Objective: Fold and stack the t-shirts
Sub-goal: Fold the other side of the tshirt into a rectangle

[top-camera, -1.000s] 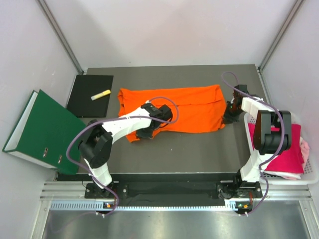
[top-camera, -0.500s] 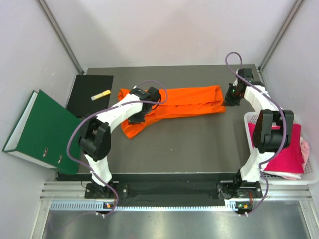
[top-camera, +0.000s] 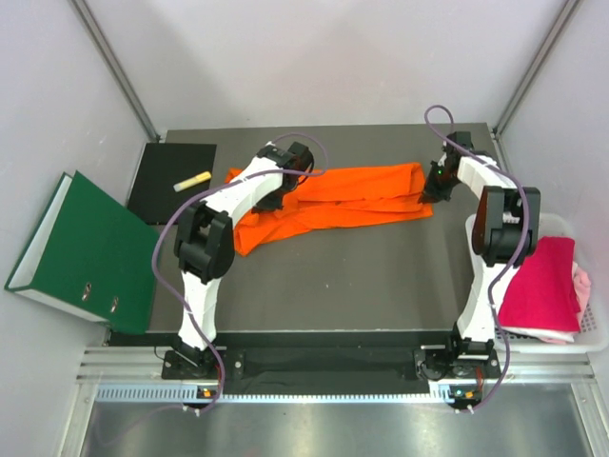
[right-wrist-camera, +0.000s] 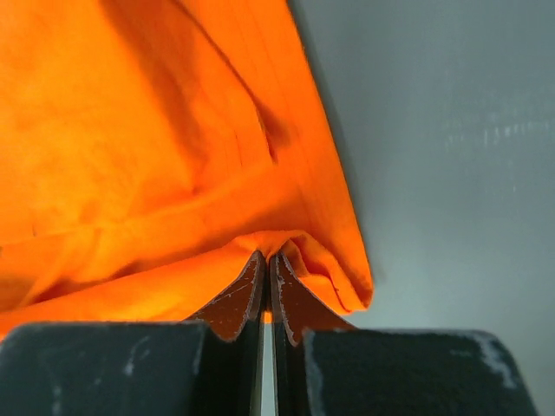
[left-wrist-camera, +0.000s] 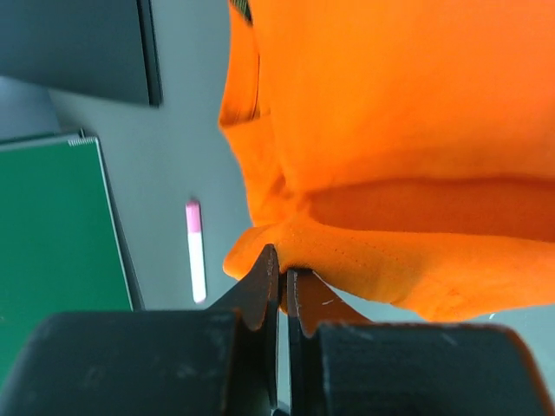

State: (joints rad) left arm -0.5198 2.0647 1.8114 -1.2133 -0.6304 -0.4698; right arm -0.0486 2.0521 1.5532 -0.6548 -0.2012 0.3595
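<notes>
Pinching the bright orange t-shirt (top-camera: 362,190) at both of its ends, the two claws are holding it stretched from left to right across the far half of the desk (top-camera: 333,295). The left claw (left-wrist-camera: 279,282) is squeezing its jaws almost fully together on a bunched edge of cloth at the shirt's left end, with only a thin layer of fabric sitting between the tips. The right claw (right-wrist-camera: 264,269) is gripping just as tightly, nipping a small fold at the shirt's right end, close to the desk's far right corner.

Between the two grips the cloth is lying in long creases, and a loose flap is trailing from the left end toward the middle of the desk.

The magenta t-shirt (top-camera: 540,286) is resting in a white basket (top-camera: 597,335) beside the desk's right edge, and the pale pink t-shirt (top-camera: 581,284) is peeking out along its outer side.

At the far left corner a flat black pad (top-camera: 169,195) is lying with a small stick, probably a marker (top-camera: 192,181), on top of it. A green binder (top-camera: 81,238) is leaning just off the desk's left edge.
</notes>
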